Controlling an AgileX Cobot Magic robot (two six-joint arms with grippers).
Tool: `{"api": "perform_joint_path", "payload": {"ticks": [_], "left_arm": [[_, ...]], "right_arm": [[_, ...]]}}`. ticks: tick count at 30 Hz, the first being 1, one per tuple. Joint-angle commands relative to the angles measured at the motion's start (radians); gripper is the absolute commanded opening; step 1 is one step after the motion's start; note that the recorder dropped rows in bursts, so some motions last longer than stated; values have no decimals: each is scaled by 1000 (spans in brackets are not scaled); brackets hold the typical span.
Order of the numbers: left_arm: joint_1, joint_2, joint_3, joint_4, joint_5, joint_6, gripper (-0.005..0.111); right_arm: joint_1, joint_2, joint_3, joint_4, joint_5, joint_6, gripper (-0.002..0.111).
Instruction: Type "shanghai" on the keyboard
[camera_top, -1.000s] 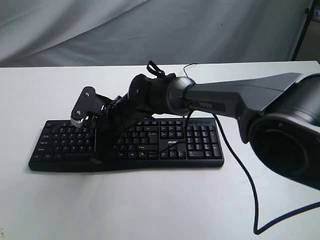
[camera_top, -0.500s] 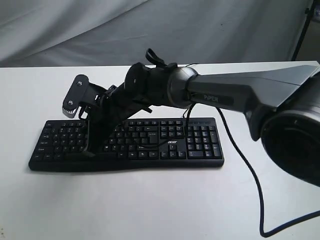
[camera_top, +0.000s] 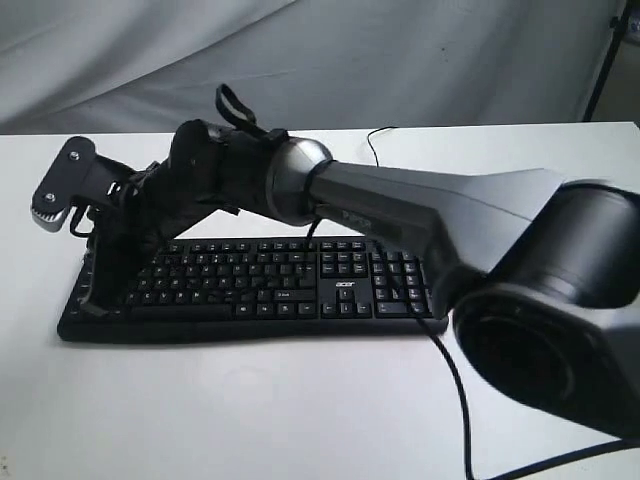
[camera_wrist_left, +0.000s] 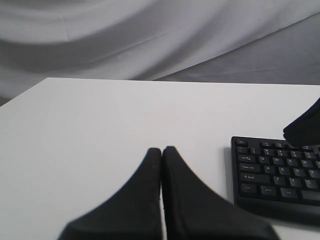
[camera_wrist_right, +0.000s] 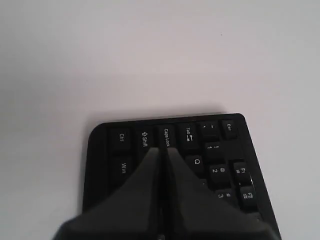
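The black keyboard (camera_top: 300, 285) lies flat across the white table (camera_top: 250, 410), its white acer logo facing me. My right arm reaches across from the right, and the right gripper (camera_top: 92, 300) points down at the keyboard's far left end. In the right wrist view the right gripper (camera_wrist_right: 161, 149) is shut, its tips over the Caps Lock key of the keyboard (camera_wrist_right: 215, 150). The left gripper (camera_wrist_left: 161, 150) is also shut and empty, hovering over bare table beside the left end of the keyboard (camera_wrist_left: 280, 175). It does not show in the exterior view.
A thin black cable (camera_top: 380, 135) runs from behind the keyboard. A thicker black cable (camera_top: 455, 400) trails over the table's right front. Grey cloth (camera_top: 400, 60) hangs behind the table, and a dark stand leg (camera_top: 605, 60) stands at the back right.
My right arm has swung left along the keyboard, from the left-middle keys to its far left end. The gripper stayed shut and the keyboard did not move.
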Motion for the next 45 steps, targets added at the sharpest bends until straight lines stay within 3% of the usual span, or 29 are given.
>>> {"api": "perform_joint_path", "payload": {"ticks": [1, 9, 45], "left_arm": [[2, -5, 5, -1, -11, -2, 1], [2, -5, 5, -1, -11, -2, 1], [2, -5, 5, -1, -11, -2, 1]], "right_arm": [[25, 82, -174, -130, 93, 144, 0], [30, 166, -356, -177, 181, 212, 0], [30, 259, -357, -282, 62, 273, 0]]}}
